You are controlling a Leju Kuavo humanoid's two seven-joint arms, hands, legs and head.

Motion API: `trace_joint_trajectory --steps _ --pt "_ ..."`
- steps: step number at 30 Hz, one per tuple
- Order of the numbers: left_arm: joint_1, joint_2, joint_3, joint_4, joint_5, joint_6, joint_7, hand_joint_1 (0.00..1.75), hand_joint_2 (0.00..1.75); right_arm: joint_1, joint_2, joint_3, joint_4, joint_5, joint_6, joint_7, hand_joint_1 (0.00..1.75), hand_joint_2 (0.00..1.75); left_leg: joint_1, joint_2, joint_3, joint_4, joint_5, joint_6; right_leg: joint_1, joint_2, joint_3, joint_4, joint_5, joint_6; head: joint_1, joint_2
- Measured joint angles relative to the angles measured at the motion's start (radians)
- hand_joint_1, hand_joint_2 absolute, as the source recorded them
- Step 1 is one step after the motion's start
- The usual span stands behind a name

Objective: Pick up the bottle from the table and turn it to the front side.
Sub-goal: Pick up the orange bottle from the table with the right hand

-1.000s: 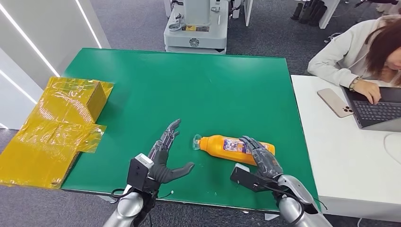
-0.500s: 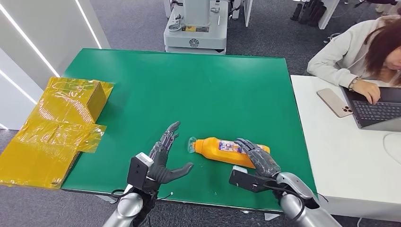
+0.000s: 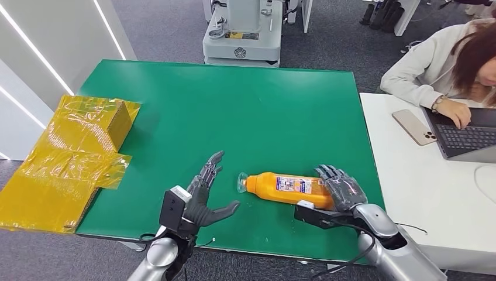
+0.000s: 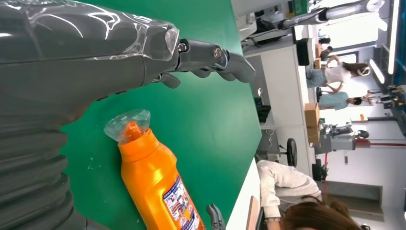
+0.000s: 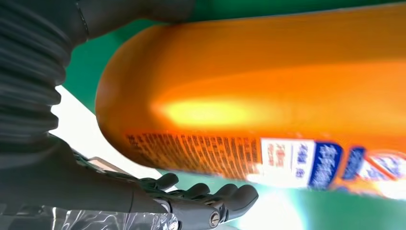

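- Left hand (image 3: 202, 196), lower centre: fingers spread wide, nothing held; to be kept off the cap.
- Right hand (image 3: 341, 190), lower right: fingers cupped around the base of the bottle (image 3: 286, 187); grip to be firmed before lifting.
- Bottle: lying on the green table (image 3: 245, 105), label up.

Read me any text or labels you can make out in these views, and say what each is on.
None can be read.
Orange bottle label: coloured print, too small in the head view, blurred in the right wrist view.
Grey machine beyond the green table: yellow sticker and round emblem, too small.
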State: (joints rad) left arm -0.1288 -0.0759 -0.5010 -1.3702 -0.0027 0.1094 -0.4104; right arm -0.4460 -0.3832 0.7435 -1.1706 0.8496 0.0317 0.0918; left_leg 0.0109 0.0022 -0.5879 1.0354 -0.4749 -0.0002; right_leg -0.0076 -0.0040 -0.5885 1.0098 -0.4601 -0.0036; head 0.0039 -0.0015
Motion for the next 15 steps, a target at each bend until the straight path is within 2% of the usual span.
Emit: trace_joint_trajectory --steps 2,4,6,8,12,14,15 --pt "0.0 -0.001 0.0 0.001 0.0 -0.005 0.002 0.0 1.75 -0.005 -0.002 0.002 0.01 -0.005 0.013 -0.001 0.0 1.75 0.0 0.0 0.0 0.0 0.0 0.0 0.0 0.0 0.0 0.0 0.0 0.0 0.0 0.0" --pt "0.0 -0.001 0.0 0.001 0.0 -0.008 0.003 0.0 1.75 -0.007 -0.004 0.003 0.015 -0.021 0.03 -0.006 0.09 1.75 0.0 0.0 0.0 0.0 0.0 0.0 0.0 0.0 0.0 0.0 0.0 0.0 0.0 0.0" --pt "0.0 -0.001 0.0 0.002 0.0 -0.01 0.003 0.0 1.75 -0.007 -0.007 0.003 0.018 -0.043 0.047 -0.015 0.83 1.75 0.0 0.0 0.0 0.0 0.0 0.0 0.0 0.0 0.0 0.0 0.0 0.0 0.0 0.0" --pt "0.0 0.0 0.0 0.004 0.0 -0.012 0.005 0.0 1.75 -0.005 -0.009 0.003 0.022 -0.064 0.056 -0.024 1.49 1.75 0.0 0.0 0.001 0.0 0.0 0.0 0.0 0.0 0.0 0.0 0.0 0.0 0.0 0.0" --pt "0.0 0.0 0.0 0.004 0.0 -0.02 0.009 0.0 1.75 0.003 -0.013 -0.004 0.027 -0.111 0.069 -0.049 1.44 1.75 0.0 0.001 0.001 0.0 0.0 0.0 0.0 0.0 0.001 0.0 0.0 0.0 0.0 0.0" --pt "0.0 0.0 0.0 0.005 0.0 -0.026 0.01 0.0 1.75 0.005 -0.017 -0.011 0.028 -0.128 0.071 -0.06 1.5 1.75 0.0 0.0 0.001 0.0 0.0 0.0 0.0 0.0 0.001 0.0 0.0 0.0 0.0 0.0" --pt "0.0 0.0 0.0 0.005 0.0 -0.03 0.01 0.0 1.75 0.007 -0.019 -0.014 0.028 -0.135 0.07 -0.065 1.58 1.75 0.0 0.0 0.002 0.0 0.0 0.0 0.0 0.0 0.001 0.0 0.0 0.0 0.0 0.0"
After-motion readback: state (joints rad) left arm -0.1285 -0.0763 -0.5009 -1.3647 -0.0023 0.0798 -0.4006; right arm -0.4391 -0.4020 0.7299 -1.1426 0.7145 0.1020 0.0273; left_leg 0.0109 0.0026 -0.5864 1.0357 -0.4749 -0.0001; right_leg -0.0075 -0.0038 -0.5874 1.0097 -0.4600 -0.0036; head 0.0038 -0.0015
